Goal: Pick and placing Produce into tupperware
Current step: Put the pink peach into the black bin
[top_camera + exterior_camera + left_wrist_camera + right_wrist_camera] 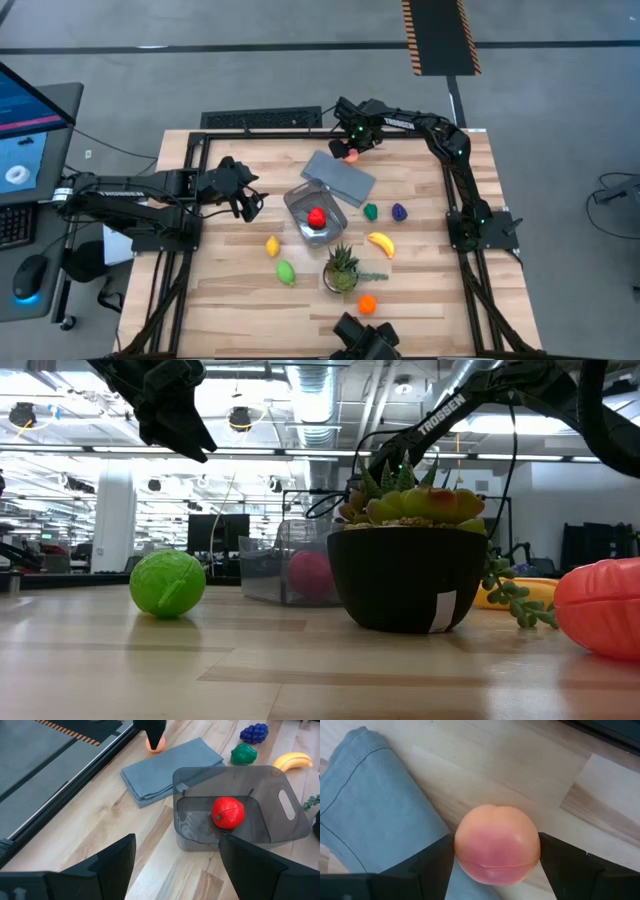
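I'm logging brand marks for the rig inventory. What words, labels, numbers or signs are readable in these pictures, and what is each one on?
"TROSSEN": white letters on the dark arm in the low view, above the potted plant.
White lettering on both arms in the high view: too small to read.
White label on the plant pot: blank or too small to tell.
Blue monitor at the table's left: content too blurred to read.
Nothing readable on the produce, the tub or the grey cloth.

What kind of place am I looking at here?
Probably a robotics lab or workshop. Two robot arms are mounted on a wooden table with toy produce, a computer monitor stands beside it, and the ceiling shows bare pipes and lights.
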You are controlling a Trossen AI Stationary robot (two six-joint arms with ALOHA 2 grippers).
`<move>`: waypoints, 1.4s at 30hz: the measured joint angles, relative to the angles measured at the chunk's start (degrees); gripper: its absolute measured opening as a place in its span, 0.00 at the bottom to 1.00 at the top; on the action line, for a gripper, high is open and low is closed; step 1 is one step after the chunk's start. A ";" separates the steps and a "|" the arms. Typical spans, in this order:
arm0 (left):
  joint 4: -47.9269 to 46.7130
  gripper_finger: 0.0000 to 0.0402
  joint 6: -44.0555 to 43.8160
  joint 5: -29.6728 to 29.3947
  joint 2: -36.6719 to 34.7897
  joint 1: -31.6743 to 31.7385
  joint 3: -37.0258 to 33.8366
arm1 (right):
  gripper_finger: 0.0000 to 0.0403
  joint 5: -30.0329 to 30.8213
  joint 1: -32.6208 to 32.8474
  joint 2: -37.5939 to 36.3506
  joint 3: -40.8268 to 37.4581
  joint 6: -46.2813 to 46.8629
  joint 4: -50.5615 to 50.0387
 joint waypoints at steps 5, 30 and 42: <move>0.00 0.68 -0.07 0.02 0.00 0.00 0.00 | 0.71 0.06 0.00 0.00 0.02 0.00 -0.41; 0.98 0.68 -0.15 0.00 0.00 0.00 0.00 | 0.70 0.10 -0.11 -2.08 1.35 -1.70 -2.01; 1.97 0.68 -0.14 0.02 0.00 0.00 0.00 | 0.70 -0.13 0.42 -2.08 3.97 -3.19 -4.72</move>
